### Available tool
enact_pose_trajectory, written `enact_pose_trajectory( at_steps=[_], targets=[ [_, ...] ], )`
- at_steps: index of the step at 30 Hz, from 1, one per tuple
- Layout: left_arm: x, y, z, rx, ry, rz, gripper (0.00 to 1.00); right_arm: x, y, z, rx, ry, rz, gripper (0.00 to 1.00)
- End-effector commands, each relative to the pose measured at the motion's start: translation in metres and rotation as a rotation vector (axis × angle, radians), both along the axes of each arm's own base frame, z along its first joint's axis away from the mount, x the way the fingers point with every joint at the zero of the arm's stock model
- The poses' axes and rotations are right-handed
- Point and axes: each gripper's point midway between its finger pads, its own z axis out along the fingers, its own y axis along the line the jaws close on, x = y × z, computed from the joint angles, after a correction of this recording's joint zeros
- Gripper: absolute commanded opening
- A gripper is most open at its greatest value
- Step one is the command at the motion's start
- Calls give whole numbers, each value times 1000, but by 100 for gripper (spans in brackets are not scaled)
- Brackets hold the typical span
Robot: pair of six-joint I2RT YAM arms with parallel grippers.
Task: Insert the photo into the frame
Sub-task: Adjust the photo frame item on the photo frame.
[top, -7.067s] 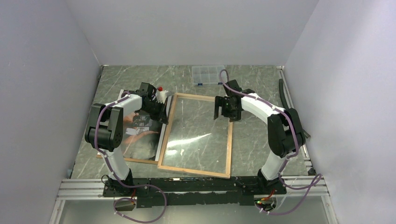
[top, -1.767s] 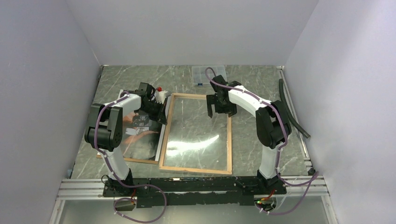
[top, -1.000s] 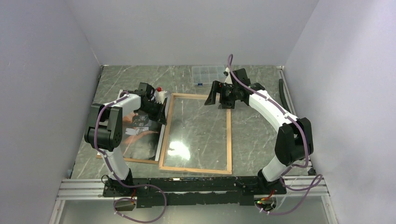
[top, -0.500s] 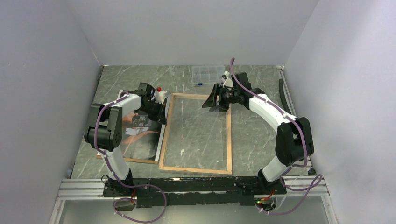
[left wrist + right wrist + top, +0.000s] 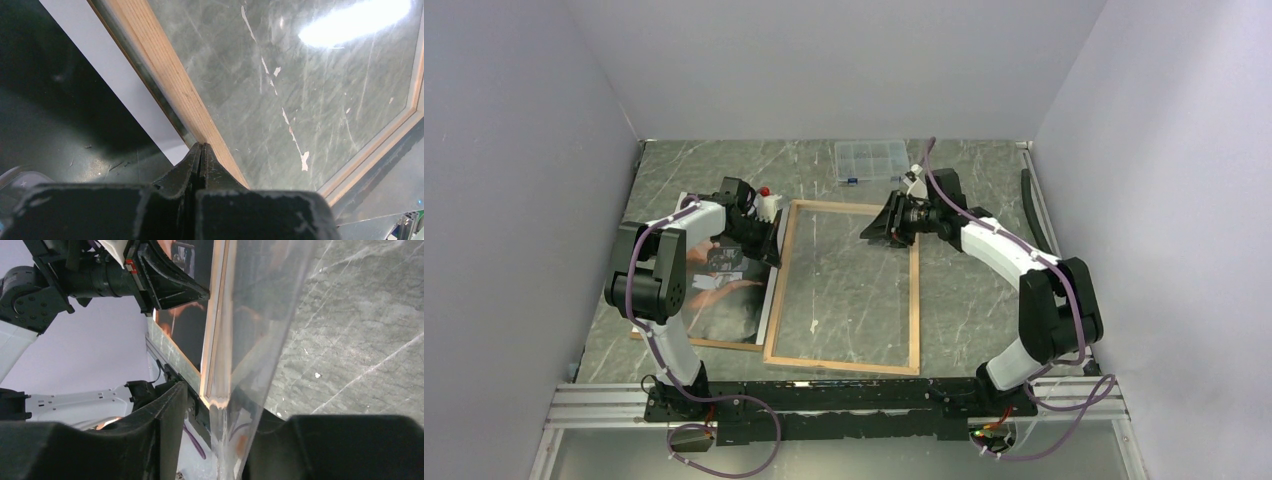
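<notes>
**Pane edge lined up between the fingers**

Swung in over the far right corner of the frame (image 5: pixel 914 300) and rolled onto its side within the last second: right hand (image 5: pixel 876 230). Narrowed as well, down from a wide spread to roughly a third of it. Not pressed together, though, and not yet pinching, judging by the wrist view: fingers (image 5: pixel 165 430) either side of the clear pane (image 5: pixel 260 310), with a sliver of daylight left between one of them and the sheet. Gone, too, the bright glare off that pane from a moment ago; tilt or mere shadow, hard to say.

No change on the other side. Left hand (image 5: pixel 201 150) pressed together, empty, tip down against the outer edge of the left wooden rail, probably pinning the frame to the bench (image 5: pixel 969 300).

Photo (image 5: pixel 724 295) lying picture-up just left of the frame, on a brown board (image 5: pixel 704 343), not yet in its slot.

Meaning for the job: still readying the frame, wooden back up, photo untouched. Likely next, a firm pinch; worth watching for a slip on that slick edge.
</notes>
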Motion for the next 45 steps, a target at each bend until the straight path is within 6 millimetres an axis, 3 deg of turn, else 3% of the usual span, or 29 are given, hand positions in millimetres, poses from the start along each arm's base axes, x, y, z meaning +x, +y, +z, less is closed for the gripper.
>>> enact_pose_trajectory(
  at_steps=[1,13,18,24,28,45],
  targets=[
    [-23,6,-14,45,74,-39,3,4,7,24,72,-88,-11,37],
    [-38,0,-17,0,136,-40,3,8,3,10,79,-87,-104,21],
    [-37,-2,-18,-10,148,-34,3,6,-2,-11,32,-66,-154,16],
    [-35,-3,-17,-14,141,-34,3,2,-12,-50,-60,-17,-221,14],
    [-34,-3,-16,-16,132,-33,3,4,-13,-63,-66,10,-237,12],
    [-33,-2,-18,-9,120,-41,3,13,-4,-48,28,-13,-314,0]
  ],
)
